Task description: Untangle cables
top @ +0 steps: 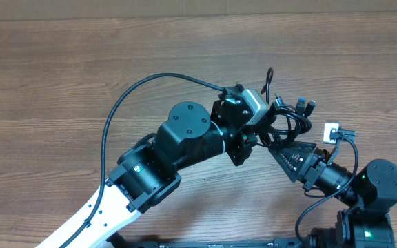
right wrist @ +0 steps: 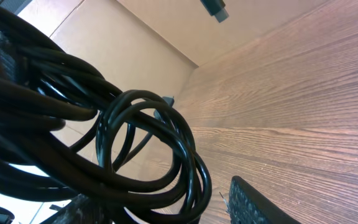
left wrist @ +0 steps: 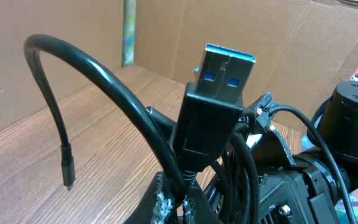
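Observation:
The cables (top: 289, 122) form a black tangle held up between the two arms, with small plug tips (top: 305, 106) sticking out at its far side. My left gripper (left wrist: 182, 200) is shut on one cable just below a large plug with a blue insert (left wrist: 221, 87). Another thin cable (left wrist: 73, 68) arcs to the left and ends in a small plug tip (left wrist: 68, 169) that hangs above the table. My right gripper (right wrist: 166, 208) is open, with several cable loops (right wrist: 148, 143) lying between its fingers (right wrist: 253, 202). Seen from overhead, the right gripper (top: 273, 147) points up-left into the tangle.
The left arm's own thicker black wire (top: 126, 96) loops over the wooden table (top: 60, 76). A cardboard wall (left wrist: 166, 31) stands behind the table. The right arm's base (top: 374, 182) sits at the lower right, close to the tangle.

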You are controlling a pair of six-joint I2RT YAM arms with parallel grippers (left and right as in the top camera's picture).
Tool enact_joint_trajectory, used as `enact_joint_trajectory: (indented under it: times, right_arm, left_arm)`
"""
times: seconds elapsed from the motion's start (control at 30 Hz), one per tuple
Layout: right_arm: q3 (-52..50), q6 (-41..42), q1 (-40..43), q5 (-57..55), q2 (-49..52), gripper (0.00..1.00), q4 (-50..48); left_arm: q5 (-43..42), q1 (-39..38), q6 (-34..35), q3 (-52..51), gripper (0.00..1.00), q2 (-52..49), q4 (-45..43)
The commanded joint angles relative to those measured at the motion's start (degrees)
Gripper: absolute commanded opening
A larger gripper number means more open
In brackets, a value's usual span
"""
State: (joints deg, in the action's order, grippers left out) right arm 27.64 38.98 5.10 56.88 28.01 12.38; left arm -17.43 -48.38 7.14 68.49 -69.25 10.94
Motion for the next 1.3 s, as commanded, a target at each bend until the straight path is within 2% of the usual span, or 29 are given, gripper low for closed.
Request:
enact_joint_trajectory:
  times: [0.0,0.1,0.17,0.27,0.3,0.43,0.47,0.5,0.53,0.57,0.73,0.87,0.9,1.0,1.27]
  right_arm:
    - [0.5,-0.4,-0.2,1.4,0.5,0.55,-2.2]
    - [0.5,-3.6,-0.2,6.7,0.5,0.54,-5.9]
    - [0.5,-3.7,-0.2,7.1,0.5,0.48,-5.9]
    - [0.5,-4.0,-0.2,7.3,0.5,0.11,-5.9]
    - [0.5,-4.0,-0.2,7.3,0.5,0.04,-5.9]
    - [0.5,-3.9,-0.2,7.2,0.5,0.04,-5.7]
    - [0.5,-3.9,-0.2,7.3,0.5,0.04,-5.6]
    - [0.5,-3.9,-0.2,7.2,0.5,0.04,-5.6]
    - [0.5,-3.9,-0.2,7.1,0.5,0.04,-5.6]
    - [0.5,-3.9,-0.2,6.8,0.5,0.04,-5.2]
    - [0.5,-3.9,-0.2,4.4,0.5,0.04,-2.8]
    - [0.5,-5.1,-0.2,4.5,0.5,0.04,-2.5]
    - [0.5,-5.0,-0.2,4.5,0.7,0.04,-2.4]
    - [0.5,-4.9,-0.2,4.5,2.8,0.04,-2.4]
    - [0.5,-4.6,-2.2,4.9,12.5,0.04,-3.0]
  left_arm:
    - [-3.2,-0.4,2.1,0.7,0.04,0.6,0.6]
    - [-3.2,-0.4,2.4,0.7,0.04,0.6,1.1]
    - [-3.2,-0.4,2.9,0.7,0.04,0.6,1.2]
    - [-3.2,-0.4,3.4,0.7,0.04,0.6,1.2]
    - [-3.1,-0.4,3.4,0.7,0.04,0.6,1.2]
    - [6.1,-0.4,5.3,0.7,0.04,0.6,1.3]
    - [7.8,-0.4,5.3,0.7,0.09,0.6,1.3]
    - [9.7,-0.4,5.3,0.7,0.36,0.6,1.4]
    - [11.0,-0.4,5.2,0.7,0.79,0.6,1.5]
    - [12.2,-0.4,3.8,0.7,1.00,0.6,2.1]
    - [12.1,-0.4,-10.5,0.7,1.00,0.9,5.1]
    - [11.6,-0.4,-27.8,0.7,1.00,0.9,5.7]
    - [11.4,-0.4,-34.6,0.7,1.00,0.9,5.7]
    - [11.4,-0.5,-45.5,0.7,1.00,0.9,5.7]
    - [11.5,-0.5,-54.3,0.7,1.00,0.3,5.0]
